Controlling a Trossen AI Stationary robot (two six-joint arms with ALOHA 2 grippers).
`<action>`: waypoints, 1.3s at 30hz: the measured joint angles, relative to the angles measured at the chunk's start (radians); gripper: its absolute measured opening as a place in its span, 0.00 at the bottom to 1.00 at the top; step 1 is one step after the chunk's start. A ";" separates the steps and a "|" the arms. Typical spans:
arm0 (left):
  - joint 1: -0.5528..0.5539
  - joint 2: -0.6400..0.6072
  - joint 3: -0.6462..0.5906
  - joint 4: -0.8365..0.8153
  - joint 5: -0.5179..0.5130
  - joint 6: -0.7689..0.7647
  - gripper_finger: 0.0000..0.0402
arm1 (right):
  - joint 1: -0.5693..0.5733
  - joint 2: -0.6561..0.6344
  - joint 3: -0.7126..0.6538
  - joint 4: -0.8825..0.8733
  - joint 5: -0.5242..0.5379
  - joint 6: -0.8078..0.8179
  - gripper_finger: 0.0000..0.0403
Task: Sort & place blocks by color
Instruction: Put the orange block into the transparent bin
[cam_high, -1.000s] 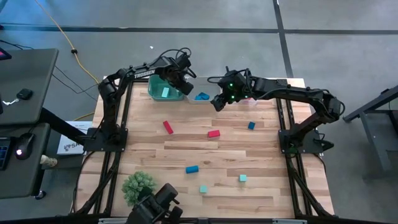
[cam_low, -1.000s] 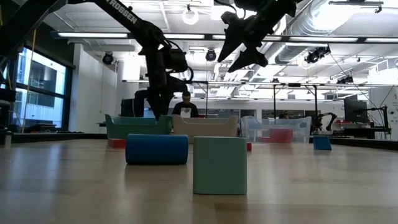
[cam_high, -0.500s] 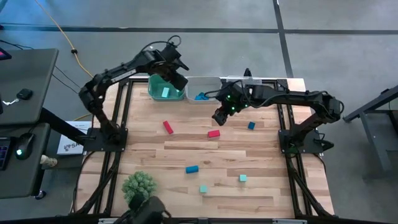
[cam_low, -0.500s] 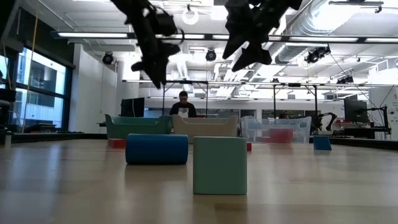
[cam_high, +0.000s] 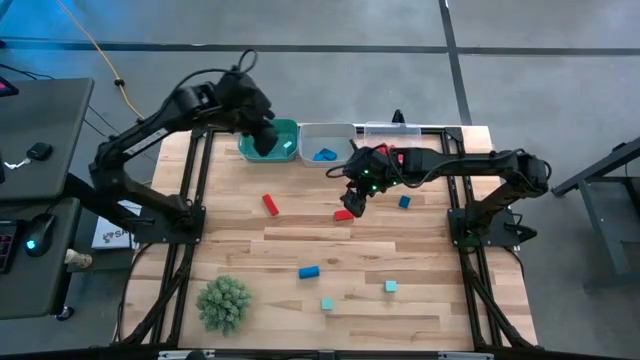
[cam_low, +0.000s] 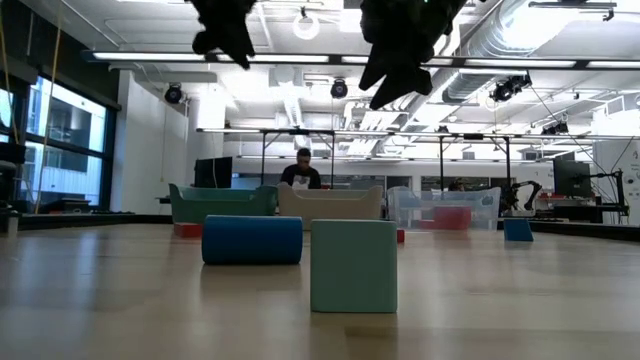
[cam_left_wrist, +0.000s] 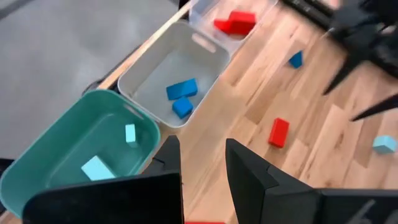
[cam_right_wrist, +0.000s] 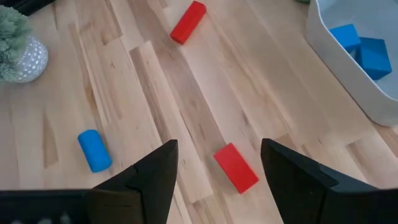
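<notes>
Two dark, slender, jointed robot arms with black cabling looped near their wrists. Right arm shows a small green light; each wrist ends in two flat black fingers.

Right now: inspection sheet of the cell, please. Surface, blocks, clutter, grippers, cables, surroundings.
Surface: wooden table, planks bare between items.
Job's things: teal bin holds teal blocks, white bin holds two blue blocks, clear bin holds red blocks. Loose: red bar, red block, blue wedge, blue cylinder, two teal cubes.
Clutter: green plant ball at the near left.
Grippers: left gripper open, empty, over the teal bin; right gripper open, above the red block.
Cables: yellow cable on the floor, left of the table.
Surroundings: a person seated beyond the bins.
</notes>
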 joint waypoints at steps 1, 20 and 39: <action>-0.005 -0.015 0.000 0.000 0.000 0.000 0.13 | 0.000 0.004 -0.001 -0.006 -0.002 0.000 0.55; -0.023 -0.065 0.000 -0.002 -0.010 0.000 0.13 | 0.004 0.179 -0.002 -0.052 -0.032 -0.399 0.65; -0.023 -0.065 0.000 -0.002 -0.014 0.001 0.13 | 0.005 0.396 -0.002 -0.037 -0.031 -0.446 0.65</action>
